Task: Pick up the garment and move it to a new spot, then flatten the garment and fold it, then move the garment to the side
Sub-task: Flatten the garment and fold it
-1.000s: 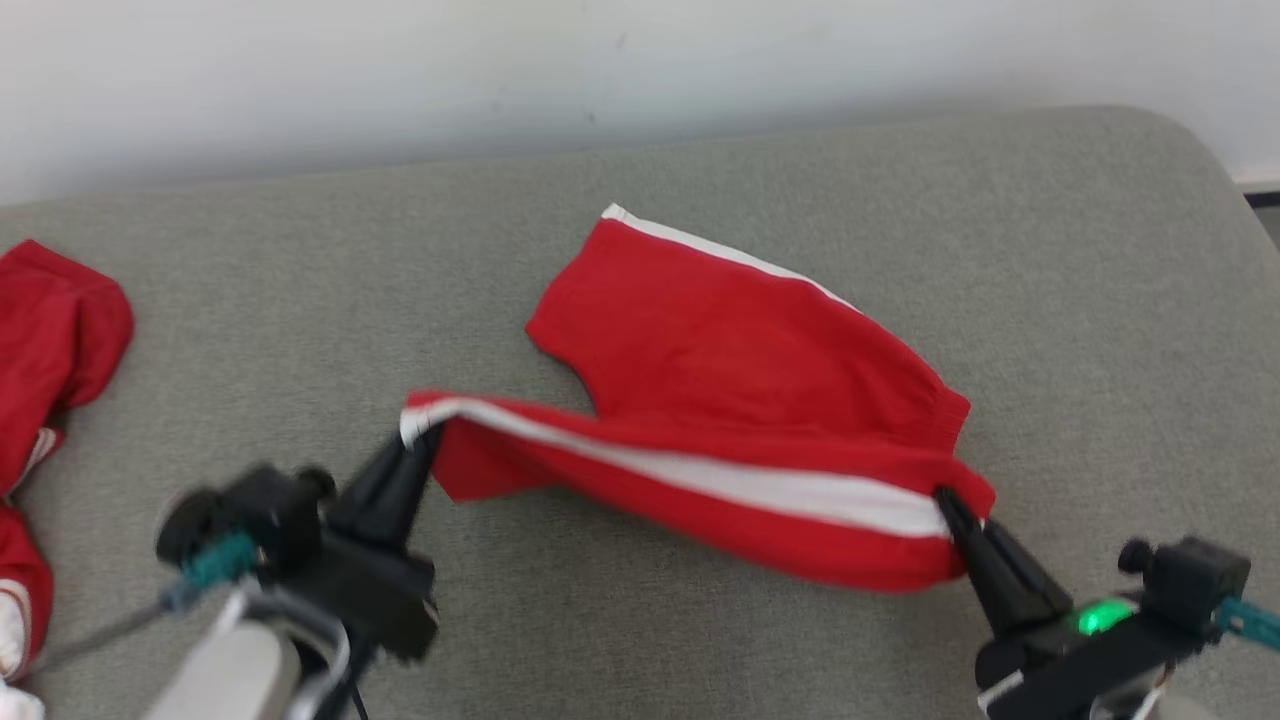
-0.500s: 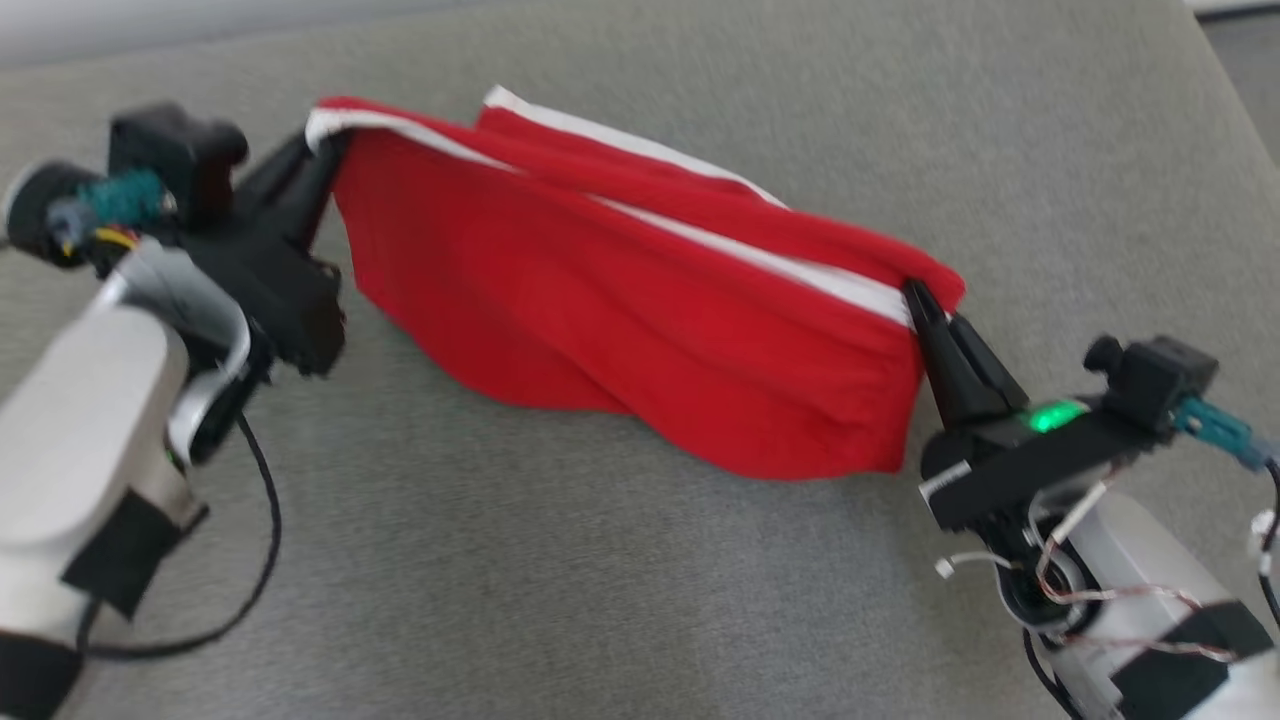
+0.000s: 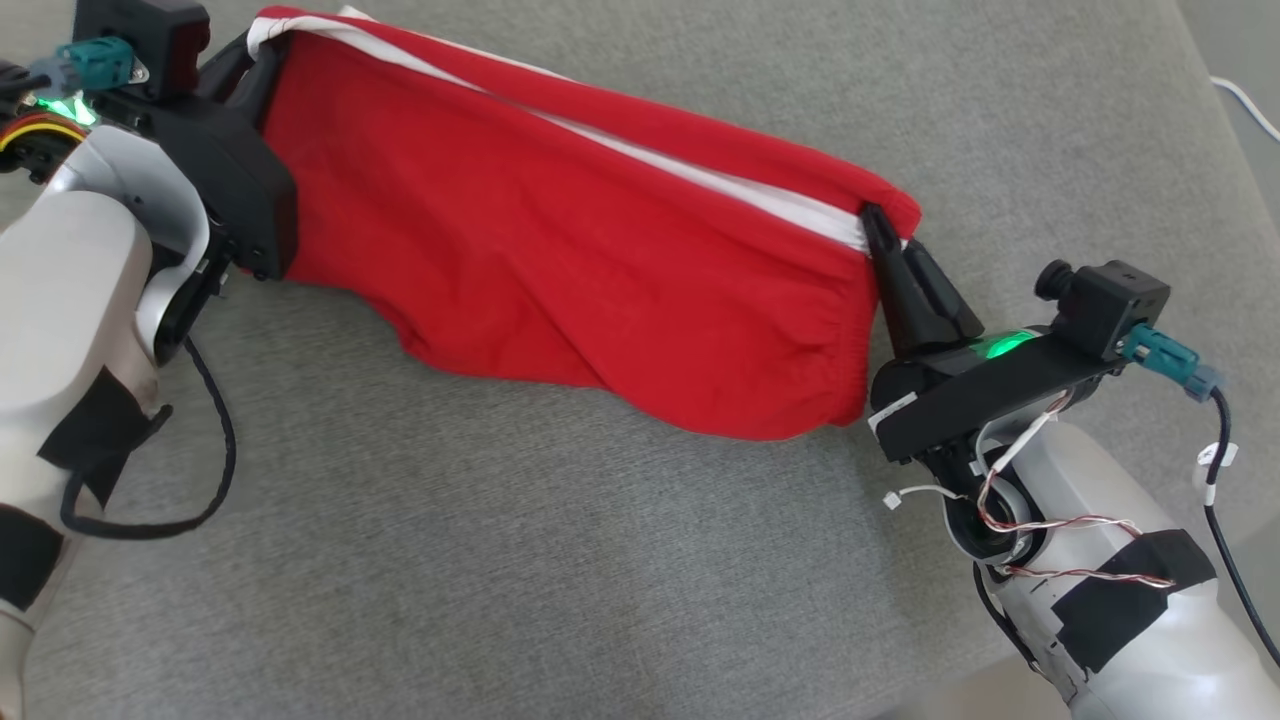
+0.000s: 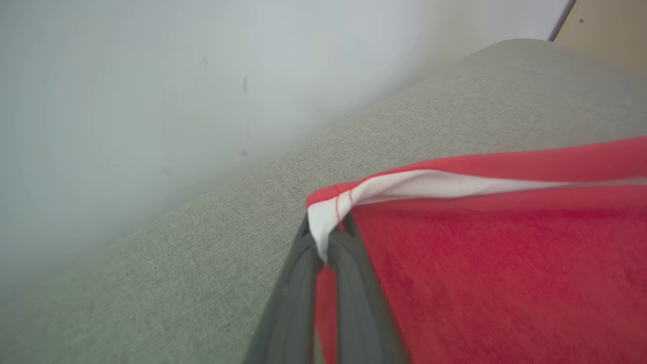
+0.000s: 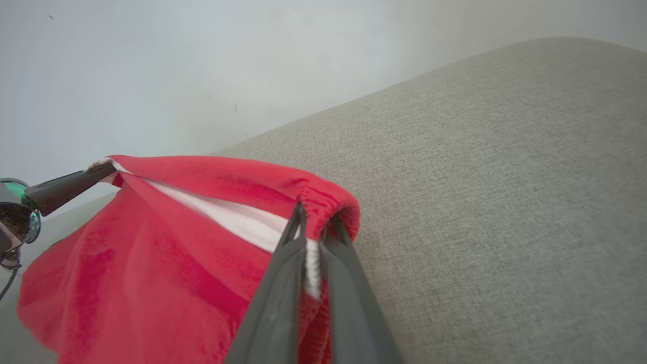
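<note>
The garment [image 3: 560,240] is a pair of red shorts with a white side stripe, stretched between my two grippers above the grey cushion [image 3: 500,560]. My left gripper [image 3: 262,40] is shut on the hem corner at the upper left; the left wrist view shows the white hem [image 4: 323,222] pinched between my fingers [image 4: 298,283]. My right gripper [image 3: 872,225] is shut on the elastic waistband end at the right, and the right wrist view shows the waistband [image 5: 323,199] clamped. The cloth hangs folded over the stripe line, its lower edge sagging onto the cushion.
The grey cushion's rounded right edge [image 3: 1190,90] lies close to my right arm, with a white cable [image 3: 1245,105] on the floor beyond. A pale wall [image 5: 202,65] rises behind the cushion. My left arm's black cable [image 3: 190,470] loops over the cushion.
The camera has tilted down and turned. Both grippers have moved the stretched garment down and away, so it now hangs doubled over the stripe instead of lying spread.
</note>
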{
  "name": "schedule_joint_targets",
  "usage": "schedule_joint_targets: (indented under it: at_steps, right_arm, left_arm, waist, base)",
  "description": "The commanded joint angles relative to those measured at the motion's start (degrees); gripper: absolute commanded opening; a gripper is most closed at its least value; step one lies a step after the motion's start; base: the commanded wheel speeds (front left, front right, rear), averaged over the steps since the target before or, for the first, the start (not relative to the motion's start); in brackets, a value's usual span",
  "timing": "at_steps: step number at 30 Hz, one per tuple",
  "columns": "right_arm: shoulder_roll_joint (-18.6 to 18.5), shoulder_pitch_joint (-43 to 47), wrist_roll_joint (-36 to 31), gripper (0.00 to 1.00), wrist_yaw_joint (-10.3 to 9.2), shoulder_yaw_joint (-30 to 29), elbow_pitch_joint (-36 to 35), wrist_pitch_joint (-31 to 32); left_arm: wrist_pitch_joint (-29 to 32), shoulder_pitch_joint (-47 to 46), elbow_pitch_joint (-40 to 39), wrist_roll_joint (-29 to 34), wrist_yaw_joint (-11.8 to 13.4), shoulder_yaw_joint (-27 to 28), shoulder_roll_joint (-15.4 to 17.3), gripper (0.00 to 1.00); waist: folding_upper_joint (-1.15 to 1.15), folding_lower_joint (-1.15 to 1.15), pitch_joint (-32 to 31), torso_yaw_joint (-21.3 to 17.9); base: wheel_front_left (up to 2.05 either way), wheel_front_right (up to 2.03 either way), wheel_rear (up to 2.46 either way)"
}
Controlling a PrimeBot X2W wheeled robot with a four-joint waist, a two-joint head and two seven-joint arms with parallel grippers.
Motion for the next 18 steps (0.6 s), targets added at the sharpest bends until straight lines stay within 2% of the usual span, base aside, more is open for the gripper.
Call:
schedule_joint_targets:
  at_steps: [1,2,6,9,12,15,18]
  right_arm:
    - [0.22,-0.49,-0.71,1.00,-0.13,-0.18,-0.08,-0.28]
    - [0.19,-0.39,-1.26,1.00,-0.13,-0.52,-0.38,-0.29]
    - [-0.25,1.07,-3.46,1.00,-0.13,-1.23,-1.56,-0.28]
    - [-1.15,4.20,-7.22,1.00,-0.13,-3.37,-4.18,-0.28]
    - [-1.32,6.33,-9.13,1.00,-0.13,-5.24,-6.13,-0.28]
    - [-1.03,10.56,-12.27,1.00,-0.13,-8.59,-9.38,-0.28]
    - [-0.02,14.91,-14.85,1.00,-0.13,-12.57,-12.43,-0.29]
  left_arm:
    - [-1.45,-1.15,1.31,-0.98,0.20,-0.26,0.15,0.72]
    - [-2.41,-1.15,1.98,-1.28,0.19,-0.70,-0.08,1.00]
    - [-5.05,-0.63,2.80,-2.50,0.18,-2.00,-0.78,1.00]
    - [-9.34,1.28,2.70,-5.32,0.18,-2.58,-0.82,1.00]
    - [-11.07,2.20,2.02,-6.66,0.18,-2.05,-0.68,1.00]
    - [-12.55,4.58,0.61,-7.87,0.18,0.09,-0.25,1.00]
    - [-12.74,8.17,-4.43,-6.39,1.37,5.56,0.03,1.00]
  waist:
    - [-0.01,-0.01,0.85,-0.98]
    - [-0.01,-0.01,0.64,-0.91]
    - [-0.01,-0.01,-0.59,-0.31]
    - [-0.01,-0.01,-3.19,1.04]
    - [-0.01,-0.01,-4.74,1.90]
    - [-0.01,-0.01,-7.06,3.20]
    - [-0.01,-0.01,-9.39,4.72]
  base:
    - [0.00,0.00,0.00]
    - [0.00,0.00,0.00]
    - [0.00,0.00,0.00]
    - [0.00,0.00,0.00]
    - [0.00,0.00,0.00]
    - [0.00,0.00,0.00]
    - [0.00,0.00,0.00]
